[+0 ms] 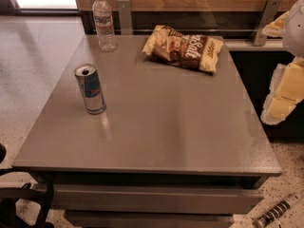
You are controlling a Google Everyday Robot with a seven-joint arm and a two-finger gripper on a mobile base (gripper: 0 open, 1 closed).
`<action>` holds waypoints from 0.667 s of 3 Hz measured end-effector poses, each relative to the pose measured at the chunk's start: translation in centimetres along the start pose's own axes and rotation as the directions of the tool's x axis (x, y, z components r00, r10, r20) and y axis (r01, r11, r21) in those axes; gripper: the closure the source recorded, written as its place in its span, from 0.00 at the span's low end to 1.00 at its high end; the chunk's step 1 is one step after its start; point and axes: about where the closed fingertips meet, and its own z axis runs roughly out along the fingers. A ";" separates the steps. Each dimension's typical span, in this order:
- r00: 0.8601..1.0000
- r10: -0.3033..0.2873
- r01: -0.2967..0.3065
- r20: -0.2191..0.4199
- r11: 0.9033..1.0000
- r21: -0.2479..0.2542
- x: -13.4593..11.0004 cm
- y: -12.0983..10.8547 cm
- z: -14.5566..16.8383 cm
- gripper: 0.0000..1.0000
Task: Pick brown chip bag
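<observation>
Well clear of the brown chip bag point(184, 48), claw point(281, 96) hangs beside table point(166, 127)

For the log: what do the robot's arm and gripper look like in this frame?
Only part of them shows, at the right edge of the view, beside the grey table. The arm is a smooth, rounded white shell. Below it, the gripper is pale yellow and blocky, with lighter, rough-looking edges. No cables or markings are visible.
</observation>
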 end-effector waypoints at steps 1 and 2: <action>1.000 0.000 0.000 0.000 1.000 0.000 0.0 0.0 0.0 0.00; 1.000 0.014 -0.014 0.007 0.999 0.049 -0.3 -1.4 0.1 0.00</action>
